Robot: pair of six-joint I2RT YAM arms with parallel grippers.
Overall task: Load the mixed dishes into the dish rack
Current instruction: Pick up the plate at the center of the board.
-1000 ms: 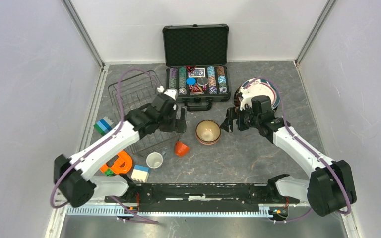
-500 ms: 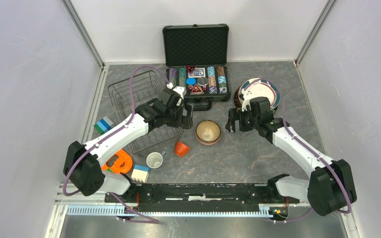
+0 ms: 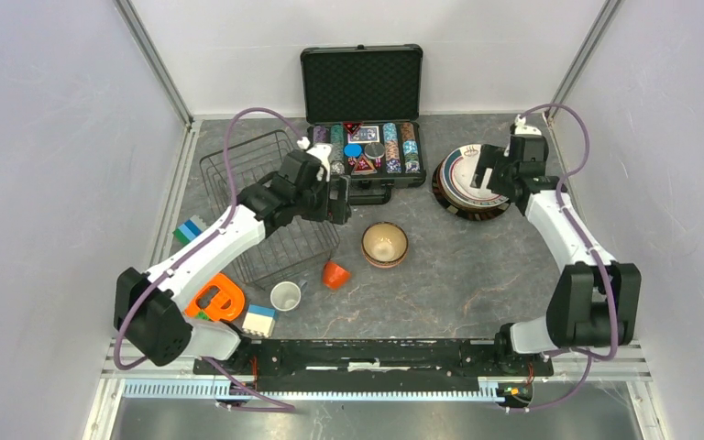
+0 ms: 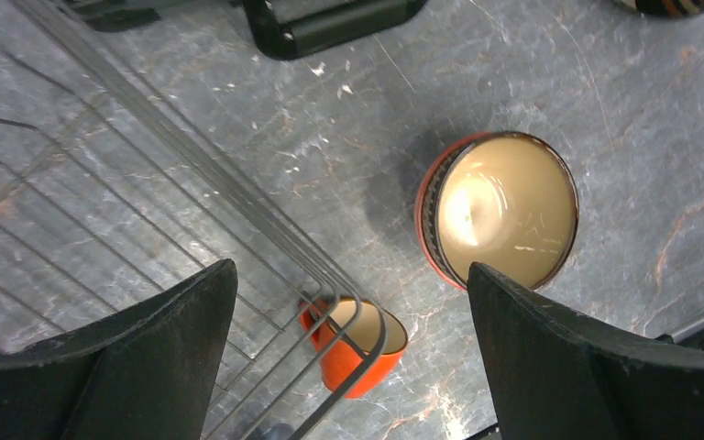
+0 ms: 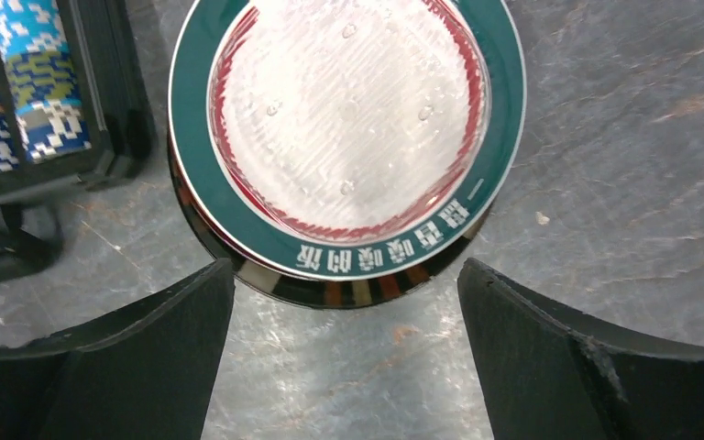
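Both grippers are empty, jaws spread wide. The left gripper point(image 4: 348, 270) hangs above the near right corner of the rack point(image 4: 101, 183), with one finger point(image 4: 101, 367) over the rack wires and the other over bare table point(image 4: 605, 110). Below the gap lies the orange cup point(image 4: 353, 344), tipped on its side just outside that corner; can't tell if it touches the wire. The bowl point(image 4: 500, 206) sits upright on the table right of the rack, apart from the cup.

The right gripper point(image 5: 346, 266) hovers over the near edge of the plate stack point(image 5: 330, 247), not touching it. The stack has a whitish red-rimmed plate on top, a teal-rimmed one under it and a dark one at the bottom. It sits far right on the table, just beside the case point(image 5: 37, 92) of chips.

From the top camera, the rack is left of centre in front of the case. The white cup point(image 3: 285, 295) stands upright just outside the rack's near edge, next to a block point(image 3: 258, 321). The ring toy point(image 3: 220, 298) lies left of that. Every dish is outside the rack.
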